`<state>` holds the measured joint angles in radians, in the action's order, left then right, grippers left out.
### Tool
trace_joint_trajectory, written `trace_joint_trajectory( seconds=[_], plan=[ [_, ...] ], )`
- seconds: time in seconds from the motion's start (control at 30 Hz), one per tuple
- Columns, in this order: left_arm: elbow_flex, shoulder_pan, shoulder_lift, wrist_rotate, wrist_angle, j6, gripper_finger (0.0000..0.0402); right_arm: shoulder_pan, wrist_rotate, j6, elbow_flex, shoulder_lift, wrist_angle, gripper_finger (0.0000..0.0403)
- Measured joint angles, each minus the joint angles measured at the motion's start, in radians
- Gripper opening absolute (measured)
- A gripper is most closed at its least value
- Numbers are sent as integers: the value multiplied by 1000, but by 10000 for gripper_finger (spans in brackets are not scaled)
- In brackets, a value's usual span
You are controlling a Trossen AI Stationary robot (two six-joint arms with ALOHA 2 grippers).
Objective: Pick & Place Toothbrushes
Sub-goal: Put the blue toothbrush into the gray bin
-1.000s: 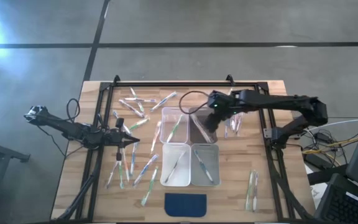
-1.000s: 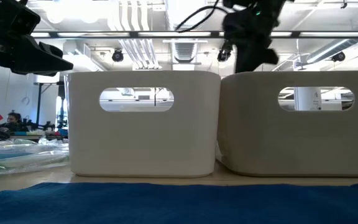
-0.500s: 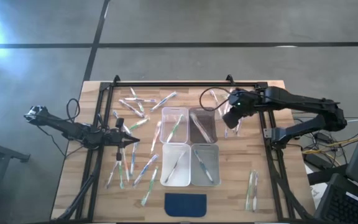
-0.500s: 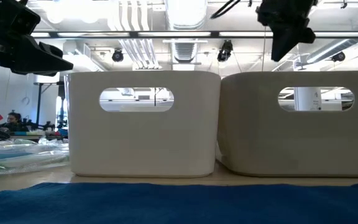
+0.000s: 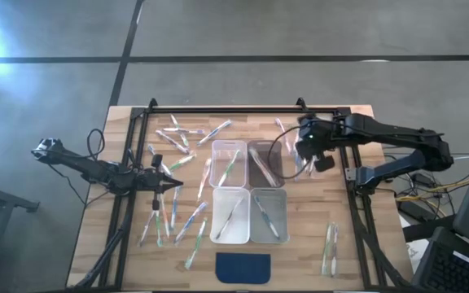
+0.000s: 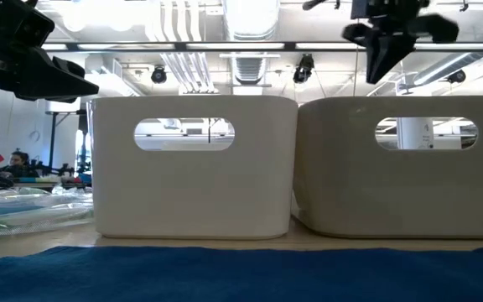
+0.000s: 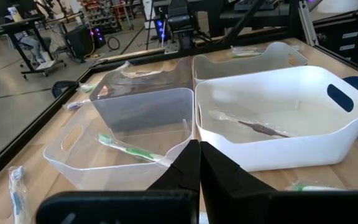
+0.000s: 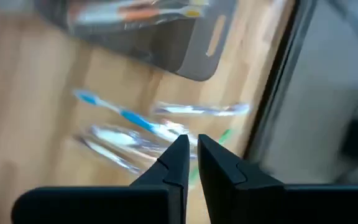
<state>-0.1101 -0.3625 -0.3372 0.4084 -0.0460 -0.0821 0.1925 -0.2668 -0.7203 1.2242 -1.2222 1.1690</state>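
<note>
The right gripper [image 5: 309,153] hovers beside the bins, over loose toothbrushes [image 8: 135,118] on the table [image 5: 357,244]; its fingers look nearly closed and empty, so it seems between picks; next it must open and go down on one brush; the left gripper [image 5: 172,186] waits closed over the left pile; each of the four bins [image 5: 248,191] holds a brush or two.

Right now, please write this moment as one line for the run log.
right tool: shut, empty, above loose thin plastic toothbrushes beside the dark clear bin | left tool: shut, waiting over table's left side
</note>
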Motion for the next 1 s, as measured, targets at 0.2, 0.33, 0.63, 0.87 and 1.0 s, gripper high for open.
trace_joint_trajectory(
  seconds=[0.2,0.33,0.63,0.87,1.0],
  plan=[
    [0,0,0,0,0,0,5,0,-115,-439,-1,-106,-20,9],
    [0,0,0,0,0,0,5,13,-161,-586,-2,-178,11,8],
    [0,0,0,0,0,0,5,96,-150,-635,-2,-269,10,8],
    [0,0,0,0,0,0,5,198,-20,-709,-42,-260,-13,8],
    [0,0,0,0,0,0,5,220,-10,-797,-102,-254,-59,8]
  ],
)
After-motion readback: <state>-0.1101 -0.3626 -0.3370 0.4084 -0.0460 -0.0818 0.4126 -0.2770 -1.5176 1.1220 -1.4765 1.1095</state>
